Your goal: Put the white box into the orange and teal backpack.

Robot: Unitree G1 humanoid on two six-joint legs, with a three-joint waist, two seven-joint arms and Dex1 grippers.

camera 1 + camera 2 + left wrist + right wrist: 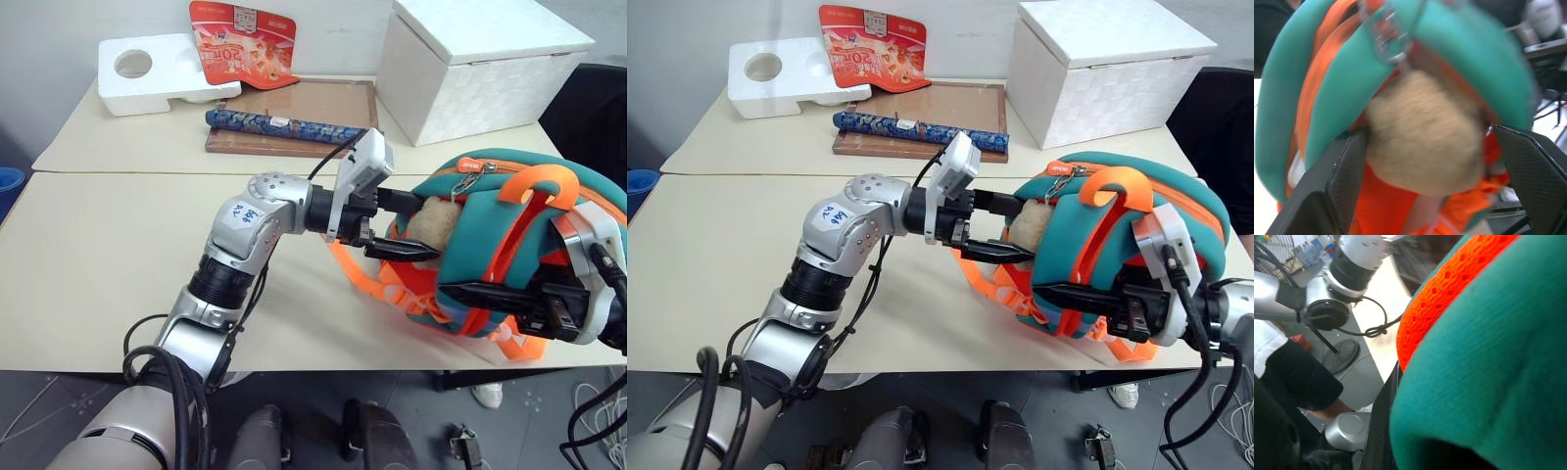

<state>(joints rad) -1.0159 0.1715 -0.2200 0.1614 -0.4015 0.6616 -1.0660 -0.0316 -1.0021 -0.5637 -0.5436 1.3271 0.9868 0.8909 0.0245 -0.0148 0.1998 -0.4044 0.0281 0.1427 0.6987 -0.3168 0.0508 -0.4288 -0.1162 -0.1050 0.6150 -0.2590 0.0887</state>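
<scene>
Backpack (490, 245) in orange and teal sits at the table's (98, 264) near edge, pinched low down by the right gripper (1087, 299) jaws. Left gripper (397, 230) jaws stand spread around its tan plush toy (1425, 137). Behind them lie a wooden tray (313, 113) and a large white lidded box (470, 69), side by side.

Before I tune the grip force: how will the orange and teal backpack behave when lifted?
Probably floppy: the orange and teal backpack looks like soft padded fabric, with loose orange straps trailing. It likely sags and shifts rather than holding shape. The plush toy may swing.
</scene>
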